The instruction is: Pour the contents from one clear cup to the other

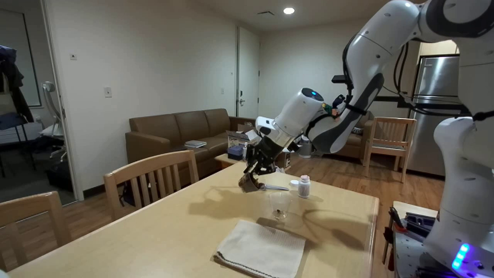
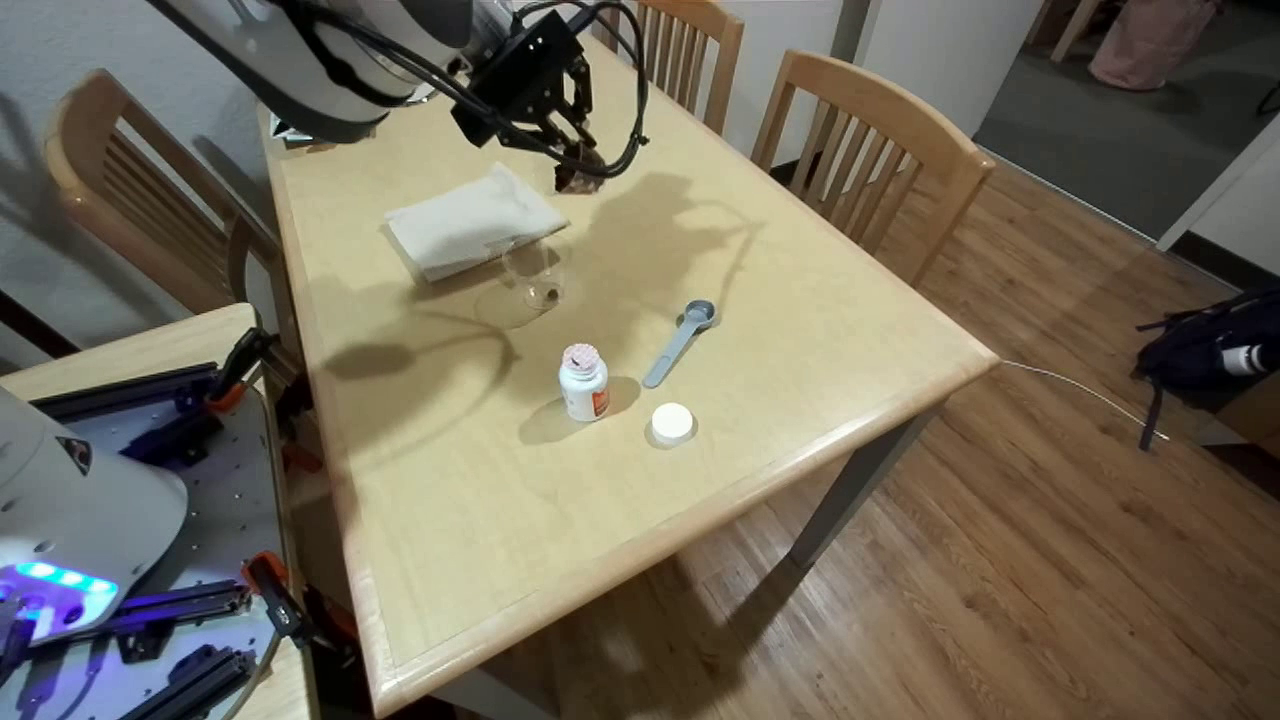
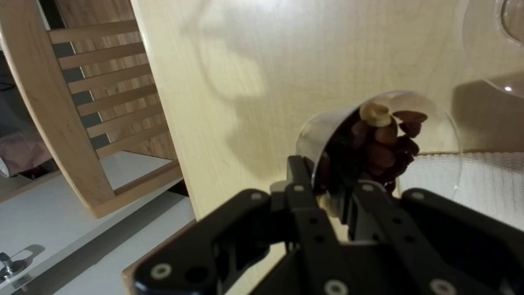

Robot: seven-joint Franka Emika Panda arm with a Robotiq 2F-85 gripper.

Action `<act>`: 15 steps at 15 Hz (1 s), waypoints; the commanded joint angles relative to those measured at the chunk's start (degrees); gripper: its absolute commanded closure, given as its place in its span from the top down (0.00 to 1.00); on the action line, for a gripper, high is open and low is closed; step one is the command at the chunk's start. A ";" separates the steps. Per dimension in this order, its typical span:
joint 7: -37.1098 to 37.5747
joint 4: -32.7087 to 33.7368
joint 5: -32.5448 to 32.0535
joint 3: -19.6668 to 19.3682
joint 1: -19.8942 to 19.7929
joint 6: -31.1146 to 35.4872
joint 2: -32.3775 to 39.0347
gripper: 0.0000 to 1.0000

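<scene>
While the tilted cup (image 3: 313, 133) carries a heap of brown pieces (image 3: 380, 153) above the table (image 2: 850, 350), we judge that most of the pouring is yet to come. The cup's wall, near the rim, sits pinched in the gripper (image 3: 321, 178), whose jaws stand as close together as the wall lets them. The cup's long axis leans well off upright, and we take its mouth to face roughly toward the standing cup (image 1: 280, 204), which rests on the table, lower than the gripper and on the side of the arm's base (image 1: 451, 224), one dark bit (image 2: 552, 295) in its bottom. The coming move turns on that offset: we would bring the tilted cup across toward the base until its lip is over the standing cup, and only then tip further. Just beside the standing cup lies a folded cloth (image 2: 475, 222); on the side away from the cloth are a white bottle (image 2: 583, 385) with a red patch (image 2: 600, 403), a grey spoon (image 2: 678, 345) and a white lid (image 2: 672, 424). We can read no brand or writing; the bottle's print is too small.
</scene>
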 commanded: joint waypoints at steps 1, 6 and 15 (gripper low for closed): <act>-2.86 -1.10 2.21 1.98 -2.51 2.99 1.02 0.05; -1.82 -3.72 1.79 3.37 -4.33 2.53 -1.01 0.05; 0.00 -2.32 0.78 2.58 -4.15 2.51 -0.97 0.19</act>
